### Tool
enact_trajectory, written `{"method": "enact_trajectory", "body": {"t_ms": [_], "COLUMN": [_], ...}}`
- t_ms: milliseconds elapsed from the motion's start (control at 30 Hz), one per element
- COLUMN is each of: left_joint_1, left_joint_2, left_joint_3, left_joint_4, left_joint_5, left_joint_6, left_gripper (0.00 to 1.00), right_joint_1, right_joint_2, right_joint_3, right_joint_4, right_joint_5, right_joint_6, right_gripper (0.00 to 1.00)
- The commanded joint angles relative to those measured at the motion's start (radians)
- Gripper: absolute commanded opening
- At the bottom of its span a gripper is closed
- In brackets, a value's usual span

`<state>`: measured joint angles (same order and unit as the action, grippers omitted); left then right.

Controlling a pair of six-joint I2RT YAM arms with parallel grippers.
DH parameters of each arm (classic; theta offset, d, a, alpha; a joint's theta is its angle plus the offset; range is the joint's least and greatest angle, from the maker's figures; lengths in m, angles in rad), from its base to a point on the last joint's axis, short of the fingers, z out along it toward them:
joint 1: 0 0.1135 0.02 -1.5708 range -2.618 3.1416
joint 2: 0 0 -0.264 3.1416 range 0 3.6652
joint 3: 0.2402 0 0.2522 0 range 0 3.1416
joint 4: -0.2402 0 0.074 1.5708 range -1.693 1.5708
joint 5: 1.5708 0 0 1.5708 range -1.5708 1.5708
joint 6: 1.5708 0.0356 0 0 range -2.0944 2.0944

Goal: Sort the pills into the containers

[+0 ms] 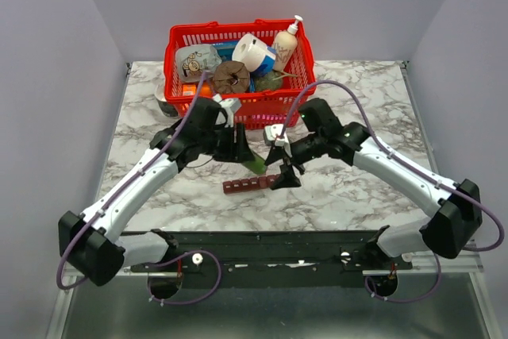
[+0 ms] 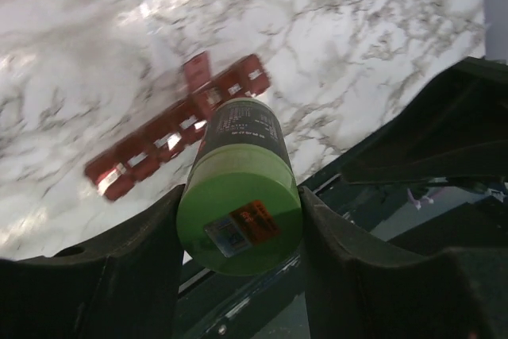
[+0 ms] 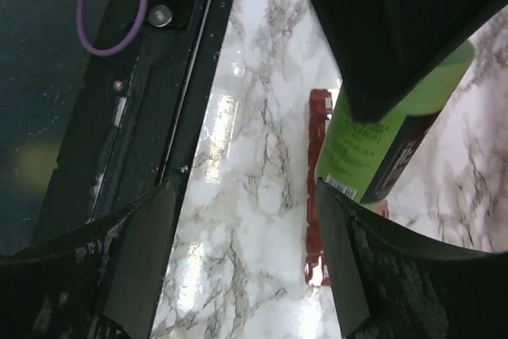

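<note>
Tilting above the dark red pill organizer [image 1: 250, 186], a green bottle [image 2: 238, 188] sits clamped in the left gripper [image 1: 241, 151]; the right gripper [image 3: 242, 212] hovers over the organizer, jaws spread wide, holding nothing.

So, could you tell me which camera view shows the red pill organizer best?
The left wrist view: the pill organizer shows nearly whole, compartments distinct, though the green bottle covers part. The top view shows it small; the right wrist view only a sliver beside the bottle.
</note>
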<state>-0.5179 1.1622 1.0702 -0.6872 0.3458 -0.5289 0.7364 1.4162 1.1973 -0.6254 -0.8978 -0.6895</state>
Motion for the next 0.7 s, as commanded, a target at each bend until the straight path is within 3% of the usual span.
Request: {"method": "enact_trajectory", "body": {"t_ms": [0, 233, 400, 667], "left_joint_1": [-0.093, -0.162, -0.171, -0.172], "left_joint_2": [0.103, 0.232, 0.277, 0.298], "left_joint_3": [0.117, 0.243, 0.244, 0.249], "left_joint_4": [0.124, 0.187, 0.274, 0.281], "left_joint_5": [0.071, 0.111, 0.168, 0.176], "left_joint_6": [-0.019, -0.039, -0.104, -0.125], "left_gripper": [0.00, 0.00, 0.00, 0.00], "right_joint_1": [-0.057, -0.068, -0.106, -0.161], "right_joint_2": [-0.072, -0.128, -0.131, -0.145], "right_joint_3": [-0.028, -0.100, -0.127, -0.128], "right_joint_4": [0.010, 0.105, 0.165, 0.182], "right_joint_5": [0.077, 0.319, 0.368, 0.412], "right_joint_6": [0.097, 0.166, 0.206, 0.217], "right_gripper": [0.81, 0.82, 0.82, 0.82]}}
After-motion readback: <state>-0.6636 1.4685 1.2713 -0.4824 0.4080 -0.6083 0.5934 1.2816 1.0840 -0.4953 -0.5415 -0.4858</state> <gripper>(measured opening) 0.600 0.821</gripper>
